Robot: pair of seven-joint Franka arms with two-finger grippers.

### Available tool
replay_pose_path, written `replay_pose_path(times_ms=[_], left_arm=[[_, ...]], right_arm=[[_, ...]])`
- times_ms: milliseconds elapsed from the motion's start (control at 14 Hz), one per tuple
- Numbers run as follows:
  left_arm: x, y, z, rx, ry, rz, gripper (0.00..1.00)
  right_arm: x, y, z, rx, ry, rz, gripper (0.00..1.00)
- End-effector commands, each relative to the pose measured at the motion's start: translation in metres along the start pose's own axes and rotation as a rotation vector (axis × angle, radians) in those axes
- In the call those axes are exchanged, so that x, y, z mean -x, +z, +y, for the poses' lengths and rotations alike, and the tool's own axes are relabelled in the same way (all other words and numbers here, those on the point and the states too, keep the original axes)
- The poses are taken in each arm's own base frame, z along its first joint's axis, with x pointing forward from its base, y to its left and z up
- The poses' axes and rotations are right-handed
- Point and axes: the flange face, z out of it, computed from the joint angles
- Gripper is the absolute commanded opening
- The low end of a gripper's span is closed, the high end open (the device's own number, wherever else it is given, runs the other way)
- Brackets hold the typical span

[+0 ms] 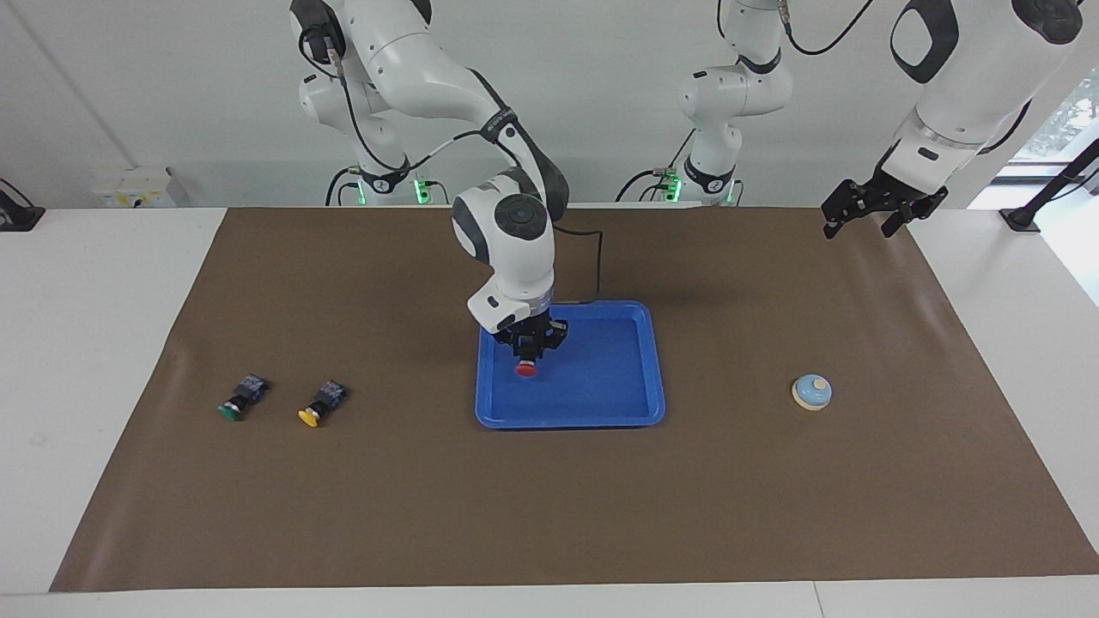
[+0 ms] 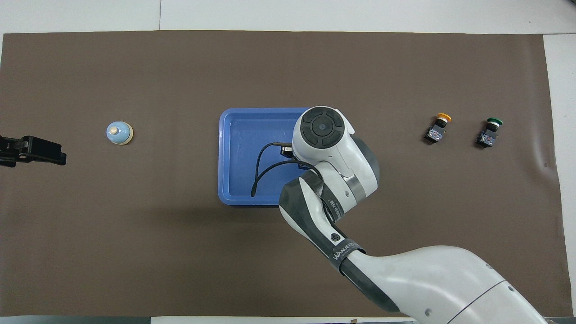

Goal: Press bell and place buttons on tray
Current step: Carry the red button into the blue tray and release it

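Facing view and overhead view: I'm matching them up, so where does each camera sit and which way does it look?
Facing view: high across the table, looking at both arm bases; right gripper holds the red-capped push button over the bright-blue plastic tray; left gripper waits.
Overhead view: high above the robots' end, looking steeply down; right arm enters from below, left gripper at the edge.
Shared: tray, light-blue dome bell, yellow-capped button, green-capped button.

A brown mat (image 1: 549,498) covers a white table (image 1: 94,360); a plain white wall (image 1: 154,94) stands nearest the robots, a window (image 1: 1060,120) at one end.
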Motion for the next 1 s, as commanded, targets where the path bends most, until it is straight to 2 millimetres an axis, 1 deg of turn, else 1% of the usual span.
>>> replay_pose_path(times_ms=[0, 143, 215, 358, 430, 501, 573, 716, 788, 859, 931], left_arm=[[0.001, -0.005, -0.002, -0.001, 0.003, 0.0, 1.0], [0.001, -0.005, -0.002, -0.001, 0.003, 0.0, 1.0], [0.001, -0.005, -0.002, -0.001, 0.003, 0.0, 1.0], [0.001, -0.005, -0.002, -0.001, 0.003, 0.0, 1.0], [0.001, -0.005, -0.002, -0.001, 0.003, 0.0, 1.0], [0.001, -0.005, -0.002, -0.001, 0.003, 0.0, 1.0], [0.001, -0.005, -0.002, -0.001, 0.003, 0.0, 1.0], [0.002, -0.006, -0.002, -0.001, 0.003, 0.002, 1.0], [0.002, -0.006, -0.002, -0.001, 0.003, 0.002, 1.0], [0.002, -0.006, -0.002, -0.001, 0.003, 0.002, 1.0], [0.001, -0.005, -0.002, -0.001, 0.003, 0.0, 1.0]], right_arm=[[0.008, 0.005, 0.008, -0.008, 0.032, -0.004, 0.0], [0.014, 0.015, 0.014, -0.012, 0.037, 0.0, 0.0], [0.012, 0.017, 0.019, -0.02, 0.053, 0.008, 0.0], [0.015, 0.023, 0.02, -0.025, 0.089, 0.011, 0.0], [0.015, 0.022, 0.02, -0.026, 0.112, 0.012, 0.0], [0.015, 0.022, 0.02, -0.026, 0.127, 0.012, 0.07], [0.016, 0.022, 0.017, -0.027, 0.132, 0.013, 0.99], [0.01, 0.012, 0.017, -0.032, 0.165, 0.018, 1.0], [0.003, 0.003, 0.021, -0.031, 0.177, 0.022, 1.0], [-0.009, -0.012, 0.031, -0.029, 0.201, 0.026, 1.0], [-0.025, -0.034, 0.046, -0.025, 0.232, 0.028, 1.0]])
